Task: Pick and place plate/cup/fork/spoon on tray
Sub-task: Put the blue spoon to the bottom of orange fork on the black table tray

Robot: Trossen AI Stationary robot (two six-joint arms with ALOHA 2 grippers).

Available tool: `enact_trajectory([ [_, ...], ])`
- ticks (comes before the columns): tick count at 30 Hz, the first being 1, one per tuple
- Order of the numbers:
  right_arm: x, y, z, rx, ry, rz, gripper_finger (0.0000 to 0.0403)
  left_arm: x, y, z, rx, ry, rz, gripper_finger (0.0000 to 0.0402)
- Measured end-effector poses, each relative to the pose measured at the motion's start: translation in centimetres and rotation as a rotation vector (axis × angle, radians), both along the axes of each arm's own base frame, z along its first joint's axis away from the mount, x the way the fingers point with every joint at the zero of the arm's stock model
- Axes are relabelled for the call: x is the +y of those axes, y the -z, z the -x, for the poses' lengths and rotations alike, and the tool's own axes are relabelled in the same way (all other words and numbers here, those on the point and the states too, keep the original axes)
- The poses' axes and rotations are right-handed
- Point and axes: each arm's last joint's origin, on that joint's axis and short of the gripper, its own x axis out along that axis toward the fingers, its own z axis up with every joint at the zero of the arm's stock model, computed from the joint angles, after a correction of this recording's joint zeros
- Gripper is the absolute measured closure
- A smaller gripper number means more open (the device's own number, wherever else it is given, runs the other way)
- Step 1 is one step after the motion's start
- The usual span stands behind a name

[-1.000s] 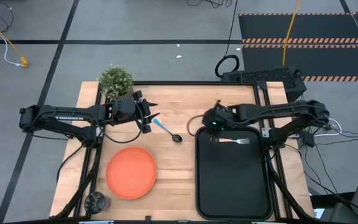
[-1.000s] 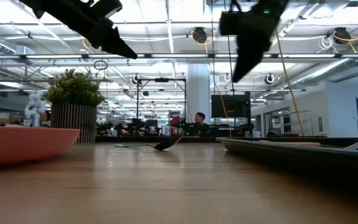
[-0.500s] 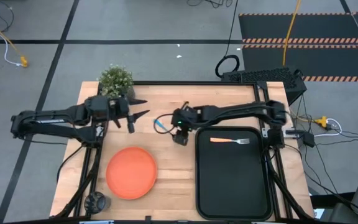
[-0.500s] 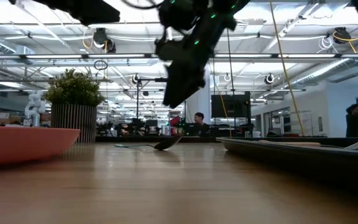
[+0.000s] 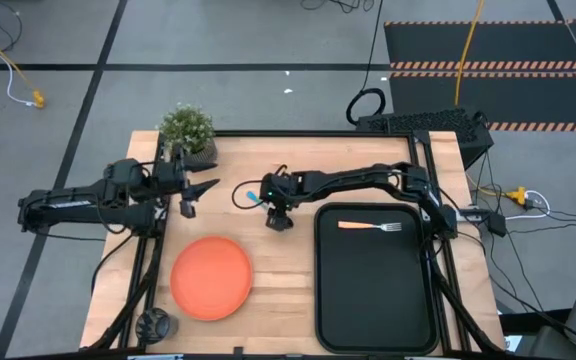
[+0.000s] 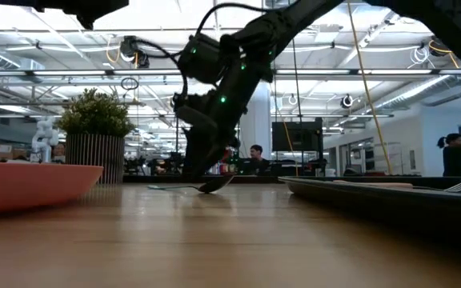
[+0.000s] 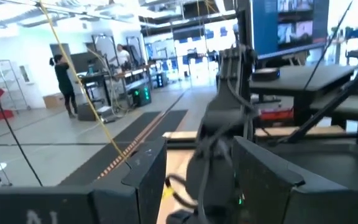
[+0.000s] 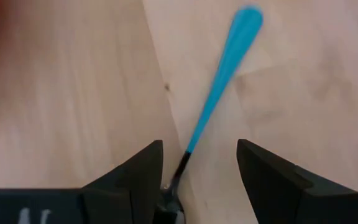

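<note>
Right fingers [image 8: 197,171] straddle spoon [image 8: 222,78] | high view: spoon partly hidden

Overhead and table-level views share the spoon [image 5: 259,197], which the right wrist camera sees close from above.

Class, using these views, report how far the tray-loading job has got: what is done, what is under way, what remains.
Done: the fork lies on the black tray. Under way: the right claw stands open astride the blue-handled spoon, low over the table, not yet closed. Left: the spoon itself, the orange plate and the cup, both on the wood. The left claw waits open beside the potted plant.
</note>
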Motion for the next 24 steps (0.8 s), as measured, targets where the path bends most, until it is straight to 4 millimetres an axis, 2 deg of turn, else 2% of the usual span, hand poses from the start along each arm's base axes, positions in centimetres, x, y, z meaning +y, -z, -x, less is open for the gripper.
enact_trajectory([
  [9,-0.4,2.0,-0.4,0.015,-0.012,0.016,0.0207,0.0,0.3,0.3,-0.004,0.003,0.009,0.0215],
  [12,-0.4,2.3,-0.5,0.025,-0.031,0.031,0.0221,0.0,0.3,0.3,-0.005,0.003,0.011,0.0215],
  [15,-0.4,2.4,-0.5,0.027,-0.048,0.05,0.0264,0.0,0.3,0.3,-0.005,0.003,0.012,0.0215],
  [20,0.4,2.0,-0.5,0.035,-0.133,0.134,0.0381,0.0,0.3,0.3,-0.003,0.002,0.005,0.0215],
  [24,0.7,0.4,0.1,0.066,-0.166,0.218,0.0397,0.0,0.3,0.3,0.0,0.001,0.002,0.0215],
])
